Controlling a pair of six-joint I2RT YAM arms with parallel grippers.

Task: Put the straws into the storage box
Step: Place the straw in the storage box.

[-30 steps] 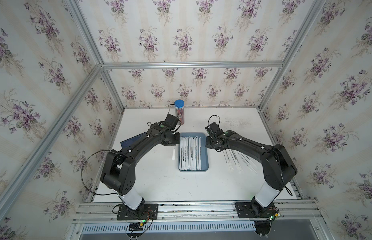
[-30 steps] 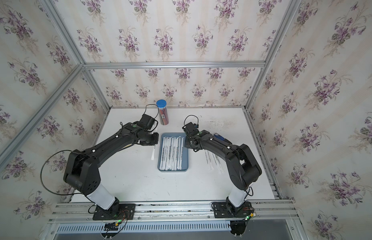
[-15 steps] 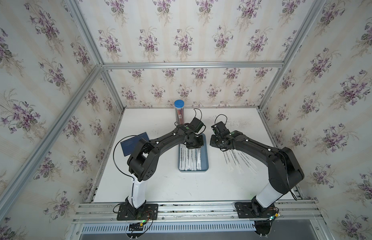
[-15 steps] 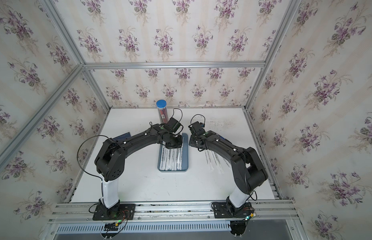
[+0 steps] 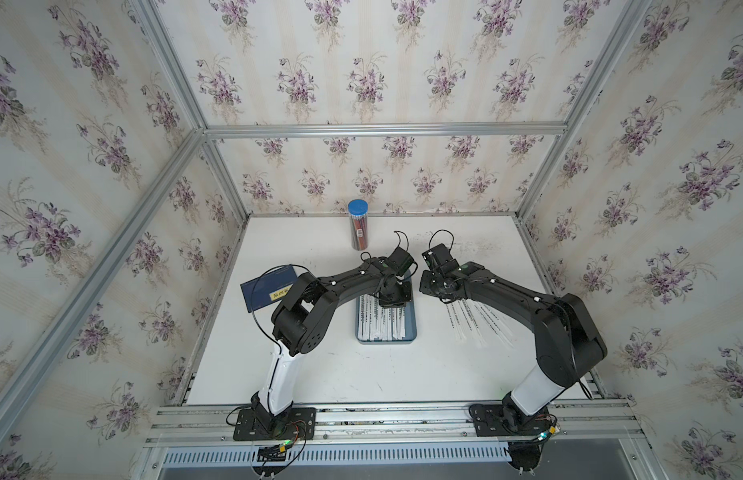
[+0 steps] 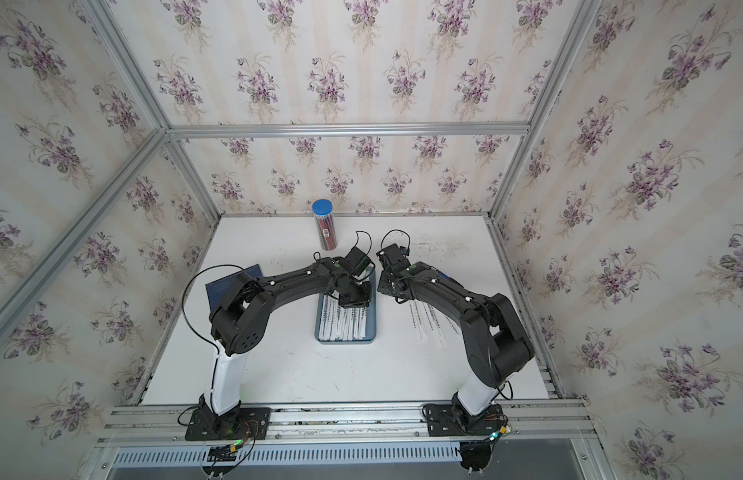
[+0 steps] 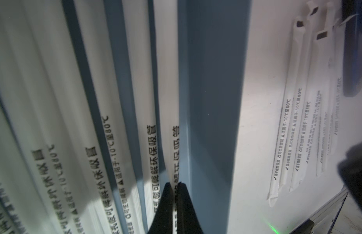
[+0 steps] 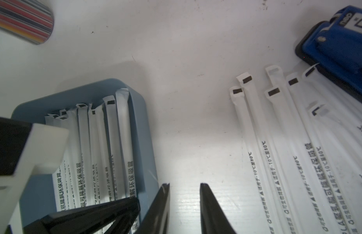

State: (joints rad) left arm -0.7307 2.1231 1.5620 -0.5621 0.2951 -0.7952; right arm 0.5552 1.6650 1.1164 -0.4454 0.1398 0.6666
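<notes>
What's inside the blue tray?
White paper-wrapped straws lie side by side in the storage box. The left end effector pinches one beside the box's wall. In both top views it covers their far ends; the floor beneath them is mostly hidden.
</notes>
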